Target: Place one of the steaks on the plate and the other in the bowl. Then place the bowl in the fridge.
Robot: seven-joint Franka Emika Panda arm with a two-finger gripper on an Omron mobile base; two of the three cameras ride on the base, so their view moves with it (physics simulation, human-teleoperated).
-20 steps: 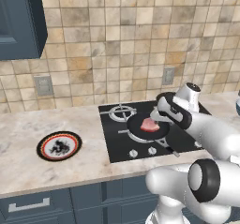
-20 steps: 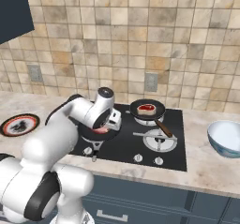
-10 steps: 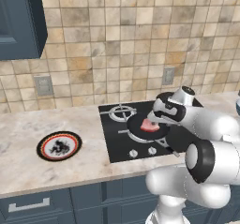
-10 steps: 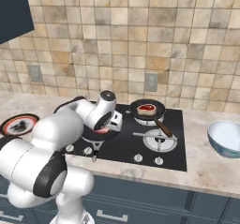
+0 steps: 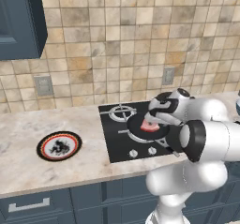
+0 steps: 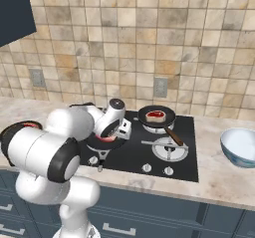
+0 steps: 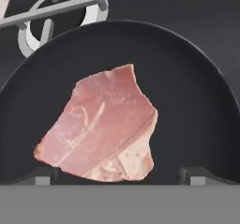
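Since a second earlier the arm had swung down and in over the hob [image 6: 149, 142], so the gripper [image 7: 120, 174] sat low over the near frying pan [image 7: 197, 101] with its jaws spread wide, one tip either side of the near edge of the steak [image 7: 101, 131] and nothing held yet. That steak lay flat in the middle of the pan, on the hob's front left burner. Second steak [image 6: 155, 115] was in the other frying pan [image 6: 157, 116] at the back of the hob, untouched. Plate [image 5: 59, 145] sat on the counter well left of the hob, nothing on it. Bowl [image 6: 241, 146] sat on the counter right of the hob; its inside looked bare but can't be sure from that angle. Fridge wasn't visible from here. Progress, as I read it: nothing placed yet, this was the first pick about to happen. Left to do: close on this steak, carry it to the plate or bowl, fetch the second one for the other dish, then move the bowl to the fridge
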